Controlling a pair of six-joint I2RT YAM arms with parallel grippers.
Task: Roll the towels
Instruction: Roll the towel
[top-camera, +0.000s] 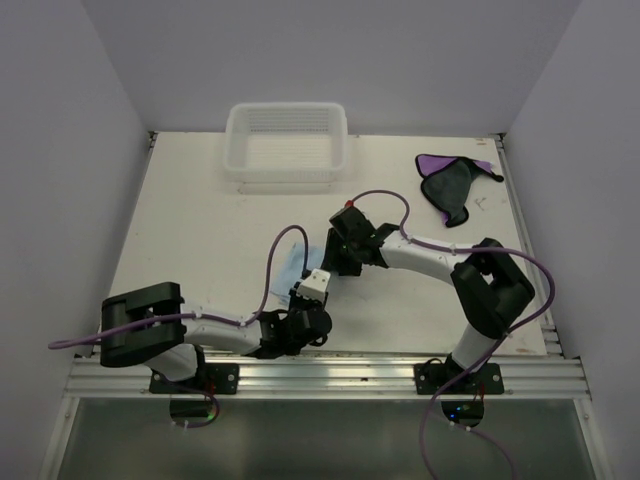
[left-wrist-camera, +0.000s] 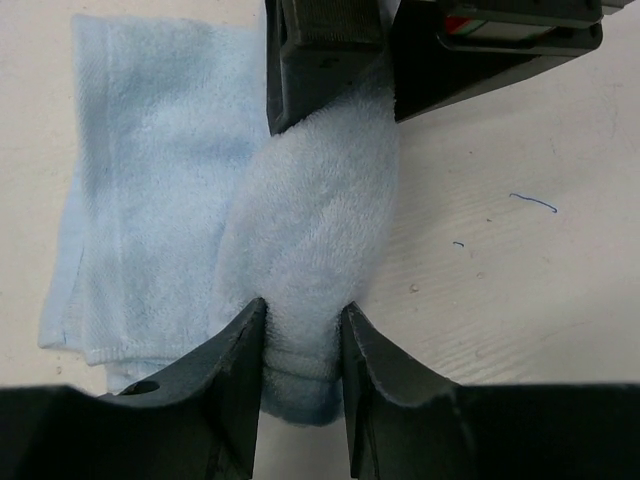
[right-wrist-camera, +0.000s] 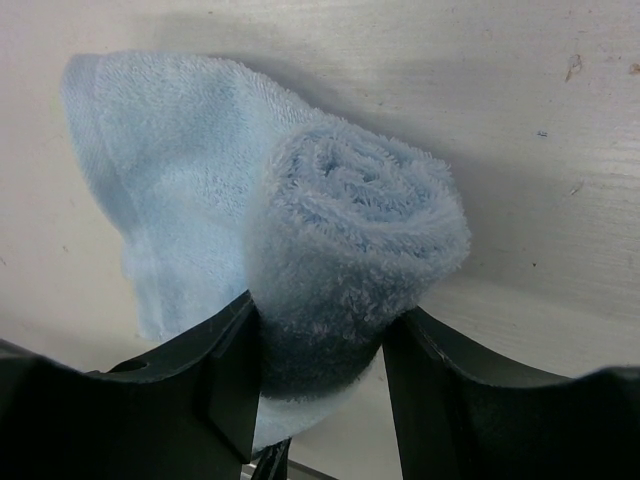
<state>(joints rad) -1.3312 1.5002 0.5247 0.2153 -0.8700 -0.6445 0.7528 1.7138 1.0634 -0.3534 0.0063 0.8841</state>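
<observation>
Two end effectors on one roll. Left end effector (left-wrist-camera: 302, 312) is narrowed, pinching the near end of the light blue terry towel (left-wrist-camera: 312, 215). Right end effector (right-wrist-camera: 322, 330) clamps the opposite end, with the spiral showing between its fingers. A loose tail (left-wrist-camera: 150, 180) lies flat on the bench (left-wrist-camera: 520, 300), left of the left end effector's grip.

Judgement: turn both ends together with light, even pressure so the spiral does not cone, and draw the tail under.

Far beyond the right end effector lies the purple-and-dark-grey cloth towel (top-camera: 450, 185), crumpled and unrolled, near the white plastic mesh basket (top-camera: 285, 175).
</observation>
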